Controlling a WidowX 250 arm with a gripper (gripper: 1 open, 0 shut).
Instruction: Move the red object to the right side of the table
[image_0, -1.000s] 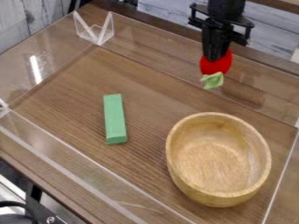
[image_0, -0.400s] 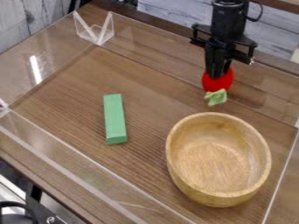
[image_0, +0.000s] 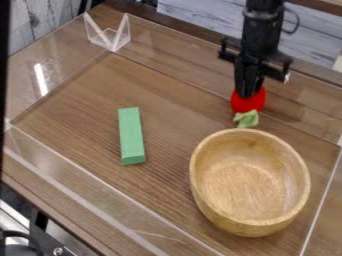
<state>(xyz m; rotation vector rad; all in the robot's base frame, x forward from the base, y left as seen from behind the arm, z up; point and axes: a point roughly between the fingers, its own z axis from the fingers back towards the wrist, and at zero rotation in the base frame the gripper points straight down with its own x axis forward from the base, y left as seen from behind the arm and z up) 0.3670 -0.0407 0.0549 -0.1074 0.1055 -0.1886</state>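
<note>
Over on the right side of the table, your pincer has sunk during the last second. It is clamped shut on the red toy fruit, whose green leaf now looks to be at or just off the wood. Mind the wooden bowl just in front. The green block lies well apart, and bare wood runs left to the clear wall.
</note>
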